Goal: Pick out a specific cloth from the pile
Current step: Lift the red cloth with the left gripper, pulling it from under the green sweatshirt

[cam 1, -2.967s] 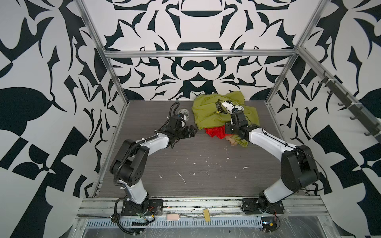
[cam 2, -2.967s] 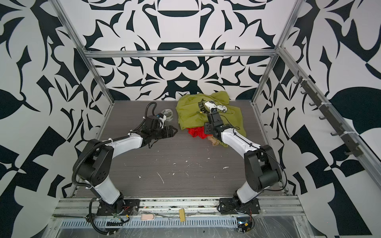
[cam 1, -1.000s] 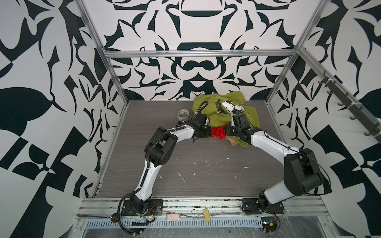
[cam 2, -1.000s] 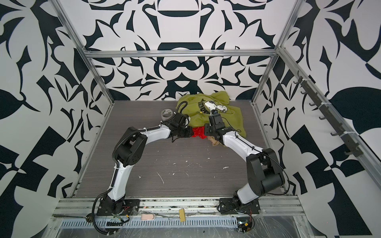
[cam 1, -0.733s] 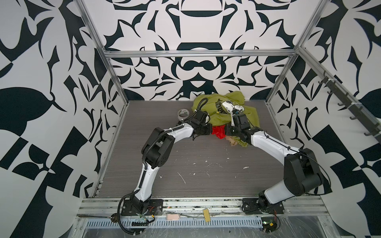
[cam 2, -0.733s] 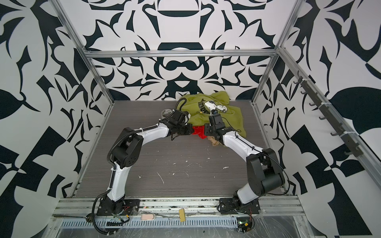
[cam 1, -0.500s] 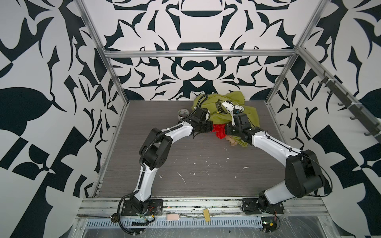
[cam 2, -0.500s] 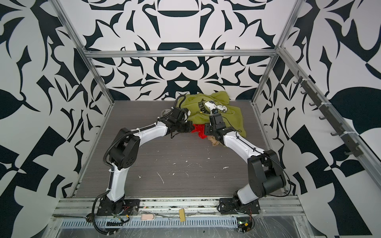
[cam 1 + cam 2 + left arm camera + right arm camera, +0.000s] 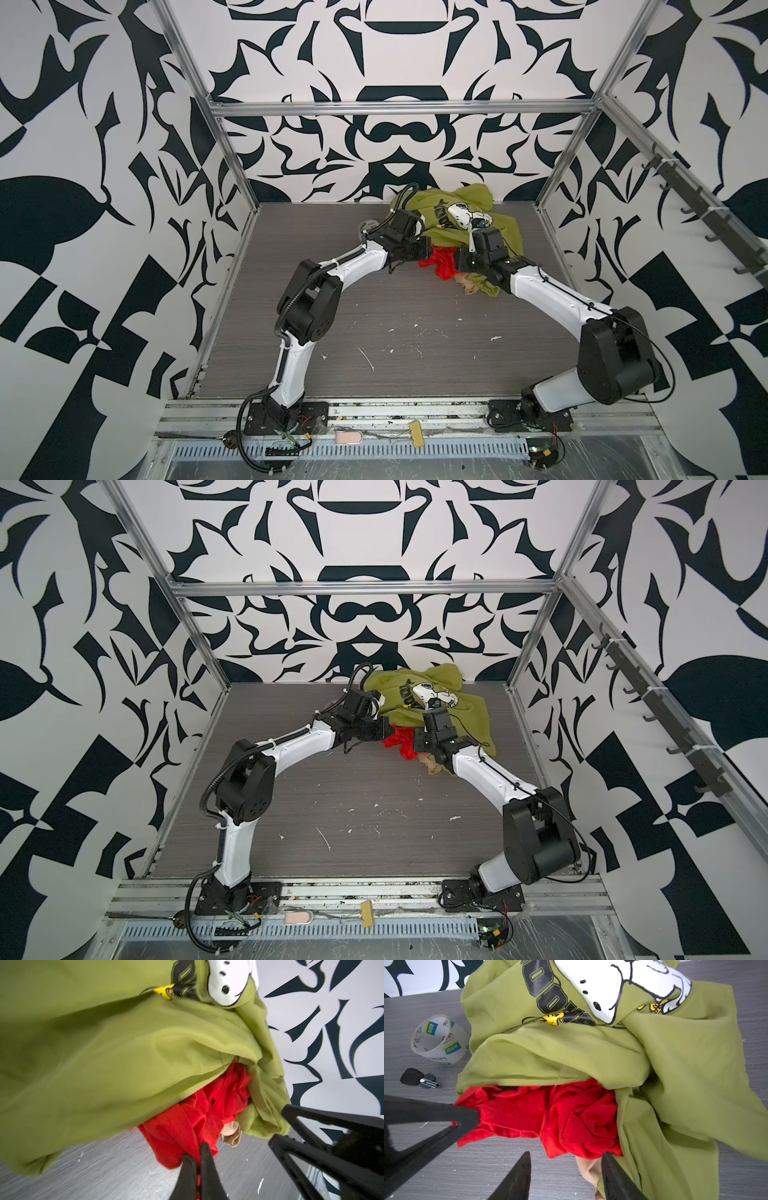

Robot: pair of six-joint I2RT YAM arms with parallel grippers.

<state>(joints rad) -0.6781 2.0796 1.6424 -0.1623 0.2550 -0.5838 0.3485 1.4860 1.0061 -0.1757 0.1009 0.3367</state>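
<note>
Your left gripper (image 9: 197,1154) is sitting low, pinching the red cloth (image 9: 178,1132); your right gripper (image 9: 566,1155) is hovering spread, maybe brushing it.

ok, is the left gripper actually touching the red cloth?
Touching. In the left wrist view the left gripper is shut on the red cloth, fabric pinched between its fingertips.

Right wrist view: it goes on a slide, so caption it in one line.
Left gripper shut on the red cloth, which lies partly under the olive-green dog-print shirt; right gripper open nearby.
</note>
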